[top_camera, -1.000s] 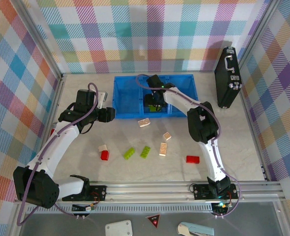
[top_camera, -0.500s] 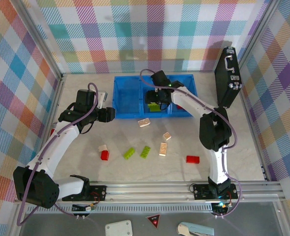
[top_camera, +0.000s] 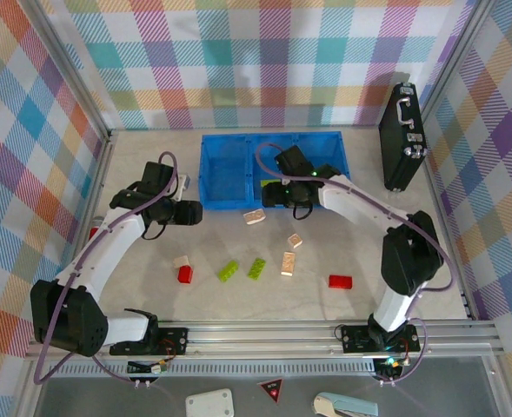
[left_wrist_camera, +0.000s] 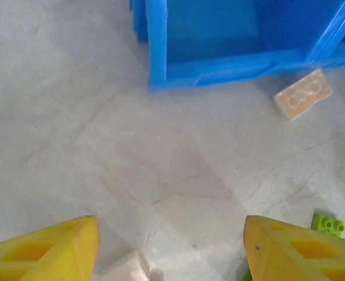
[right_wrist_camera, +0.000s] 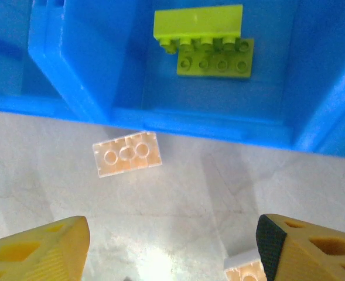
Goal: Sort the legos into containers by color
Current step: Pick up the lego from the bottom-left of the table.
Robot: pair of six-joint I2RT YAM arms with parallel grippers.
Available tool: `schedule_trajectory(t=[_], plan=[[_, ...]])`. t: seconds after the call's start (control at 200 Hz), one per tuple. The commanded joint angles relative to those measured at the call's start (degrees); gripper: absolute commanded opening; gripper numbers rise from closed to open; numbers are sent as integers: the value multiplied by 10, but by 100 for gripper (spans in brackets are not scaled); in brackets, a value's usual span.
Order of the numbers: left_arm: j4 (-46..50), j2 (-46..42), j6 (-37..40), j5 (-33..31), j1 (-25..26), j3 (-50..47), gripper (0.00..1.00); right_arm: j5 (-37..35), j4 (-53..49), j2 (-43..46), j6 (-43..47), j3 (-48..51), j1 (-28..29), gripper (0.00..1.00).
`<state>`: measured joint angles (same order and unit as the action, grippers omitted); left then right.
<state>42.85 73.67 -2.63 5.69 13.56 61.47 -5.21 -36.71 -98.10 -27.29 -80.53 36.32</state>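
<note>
Two lime green bricks are found in the middle compartment of the blue bin, one leaning on the other. The visible part of the left compartment is bare. Sorting is judged to be at an early stage. Unsorted on the tabletop in front of the bin are three tan bricks, two loose green bricks, red bricks and a pale brick.

The right gripper is held just in front of the bin's near wall, its fingers spread with nothing between them. The nearest tan brick lies ahead of it, just beside that wall. The left gripper is held over bare tabletop near the bin's left corner, likewise spread and empty.

The step in hand is judged to be the approach to the next pick. The next move calls for the right gripper to be drawn back from the bin, past the nearest tan brick, which stays where it lies.
</note>
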Motion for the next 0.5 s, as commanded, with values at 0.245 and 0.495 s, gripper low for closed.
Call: schedule_trajectory(t=[0.245,0.495], plan=[[82,-48,-176,-43,26,-73,64,15,30,105,-26,116,5,76],[73,-74,-267,-69,81,-138,65,12,38,134,-29,157,5,76]])
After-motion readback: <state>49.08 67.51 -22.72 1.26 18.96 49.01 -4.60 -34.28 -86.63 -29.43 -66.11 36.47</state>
